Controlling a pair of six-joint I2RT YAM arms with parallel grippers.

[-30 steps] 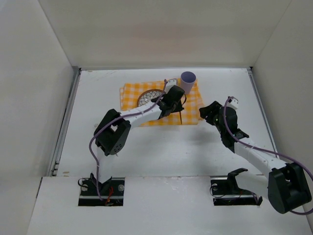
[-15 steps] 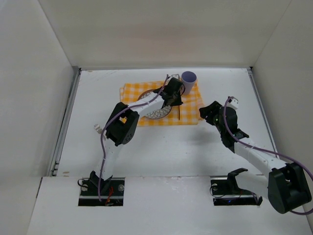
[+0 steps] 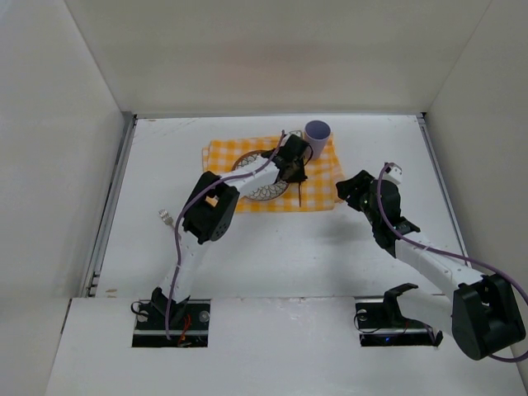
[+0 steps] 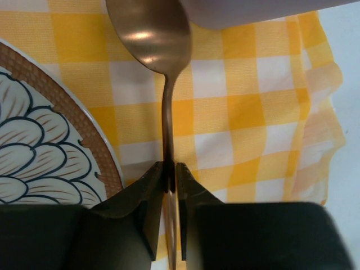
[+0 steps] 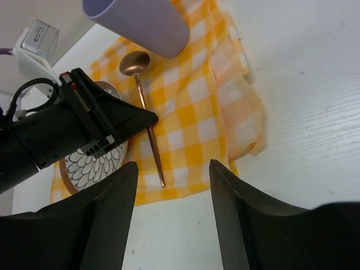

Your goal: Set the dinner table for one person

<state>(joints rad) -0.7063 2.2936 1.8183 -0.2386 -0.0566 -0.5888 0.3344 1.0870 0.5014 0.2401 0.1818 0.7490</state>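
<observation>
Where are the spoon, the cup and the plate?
spoon (image 4: 149, 34), left wrist view, on its bowl.
cup (image 5: 140, 22), right wrist view, on its side wall.
plate (image 4: 34, 163), left wrist view, on its patterned face.

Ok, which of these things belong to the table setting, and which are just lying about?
Setting: checked cloth, patterned plate, spoon in the left hand, lavender cup, dinner table.
Lying about: nothing loose shows; only the white walls.

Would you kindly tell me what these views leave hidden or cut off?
- Left wrist: the cup is cut by the top edge, the plate by the left edge.
- Left wrist: the spoon's lower handle is mostly hidden between the left fingers.
- Right wrist: the left arm covers most of the plate.
</observation>
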